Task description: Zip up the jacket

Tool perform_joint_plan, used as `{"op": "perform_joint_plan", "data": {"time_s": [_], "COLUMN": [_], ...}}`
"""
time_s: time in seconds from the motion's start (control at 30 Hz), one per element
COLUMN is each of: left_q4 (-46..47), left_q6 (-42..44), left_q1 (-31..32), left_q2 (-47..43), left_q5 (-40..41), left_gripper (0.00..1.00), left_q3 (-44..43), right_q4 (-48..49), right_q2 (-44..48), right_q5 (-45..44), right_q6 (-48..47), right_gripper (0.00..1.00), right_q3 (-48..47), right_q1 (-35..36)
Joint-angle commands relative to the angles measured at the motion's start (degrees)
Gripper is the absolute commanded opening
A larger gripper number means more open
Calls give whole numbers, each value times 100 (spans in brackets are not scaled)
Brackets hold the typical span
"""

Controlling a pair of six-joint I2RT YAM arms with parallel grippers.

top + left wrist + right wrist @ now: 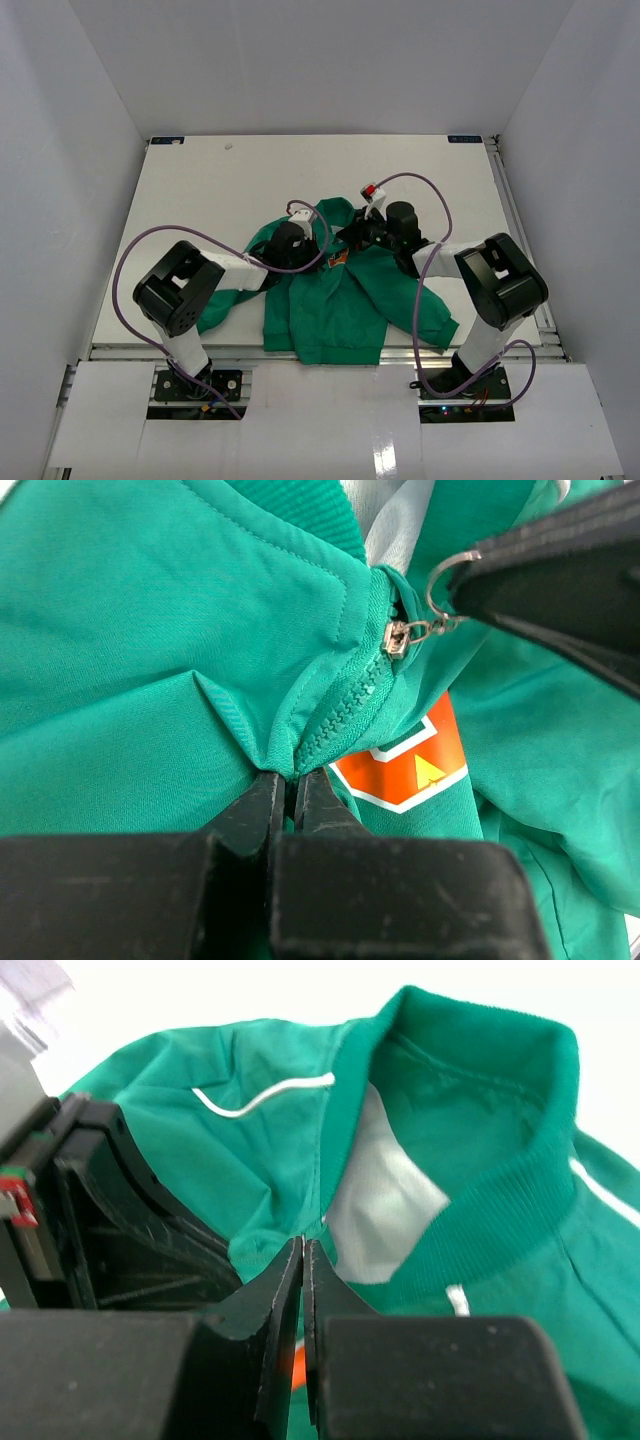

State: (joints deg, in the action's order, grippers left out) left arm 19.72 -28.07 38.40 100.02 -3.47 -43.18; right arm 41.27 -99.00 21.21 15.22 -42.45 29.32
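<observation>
Near the front edge of the white table point(200, 190), between the two arms, the green jacket point(335, 310) is being worked on as it lies front side up, collar toward the far side and sleeves spread out to either side.

A small fold of green fabric just beside the zipper point(345, 705) is being pinched by the left gripper point(291, 780), whose fingers are pressed together on the cloth a little below the slider point(397, 638). Below the slider the teeth are being shown meshed; above it the front is being left parted, so that pale lining point(385, 1210) is being exposed under the ribbed collar point(500, 1210).

The pull ring point(445, 580), joined to the slider by a short link, is being clamped at the tips of the right gripper point(303, 1248), whose fingers are being held tightly together over the upper chest.

An orange emblem point(410, 765) is being partly covered by a fold of the green fabric, just beside the zipper. Thin white piping point(260, 1095) is being seen on the shoulder.
</observation>
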Motion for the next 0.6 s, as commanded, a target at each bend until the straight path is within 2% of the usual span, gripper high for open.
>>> {"op": "perform_joint_plan", "data": {"time_s": [0.0,0.27,0.57], "left_q4": [130,361,324], "left_q6": [-172,-247,-196], "left_q1": [-25,-25,-29], "left_q2": [-56,-214,-333], "left_q5": [-80,-18,253], "left_gripper": [0,0,0], "left_q3": [326,640,453], "right_q4": [880,1115,1125], "right_q2": [406,403,107], "right_q5": [-614,-1436,-1090], "right_q6": [69,-25,-372], "right_gripper": [8,8,8], "right_q3": [335,164,-633], "right_q1": [-23,-73,-163]}}
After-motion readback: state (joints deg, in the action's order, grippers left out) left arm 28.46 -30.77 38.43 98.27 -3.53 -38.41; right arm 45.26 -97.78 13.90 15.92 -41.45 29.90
